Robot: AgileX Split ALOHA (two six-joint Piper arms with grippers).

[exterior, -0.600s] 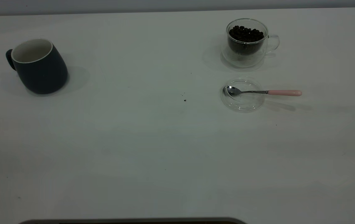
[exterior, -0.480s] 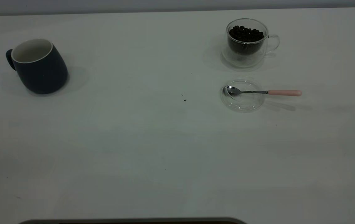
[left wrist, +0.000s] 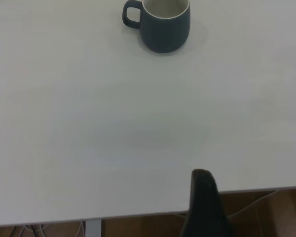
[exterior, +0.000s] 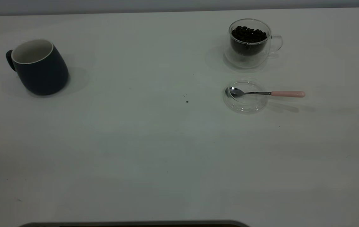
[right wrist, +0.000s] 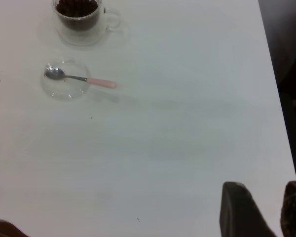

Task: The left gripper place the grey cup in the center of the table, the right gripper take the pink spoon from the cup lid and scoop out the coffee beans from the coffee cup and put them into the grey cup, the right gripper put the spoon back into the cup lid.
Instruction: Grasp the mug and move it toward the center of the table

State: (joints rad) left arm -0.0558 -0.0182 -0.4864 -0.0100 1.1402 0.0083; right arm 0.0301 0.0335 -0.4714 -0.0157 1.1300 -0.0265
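The grey cup (exterior: 39,67) stands upright at the far left of the table (exterior: 154,151), handle to the left; it also shows in the left wrist view (left wrist: 164,24). The coffee cup (exterior: 249,44) with coffee beans (exterior: 248,34) stands at the far right. In front of it lies the cup lid (exterior: 245,102) with the pink spoon (exterior: 288,94) across it, bowl in the lid, handle pointing right. Neither gripper shows in the exterior view. My left gripper (left wrist: 203,197) is a dark shape at the near table edge, far from the grey cup. My right gripper (right wrist: 274,202) is empty with a small gap, far from the spoon (right wrist: 101,82).
A few dark specks (exterior: 186,101) lie near the table's middle. The table's right edge (right wrist: 276,98) runs beside my right gripper, with dark floor beyond. The near edge (left wrist: 138,217) lies by my left gripper.
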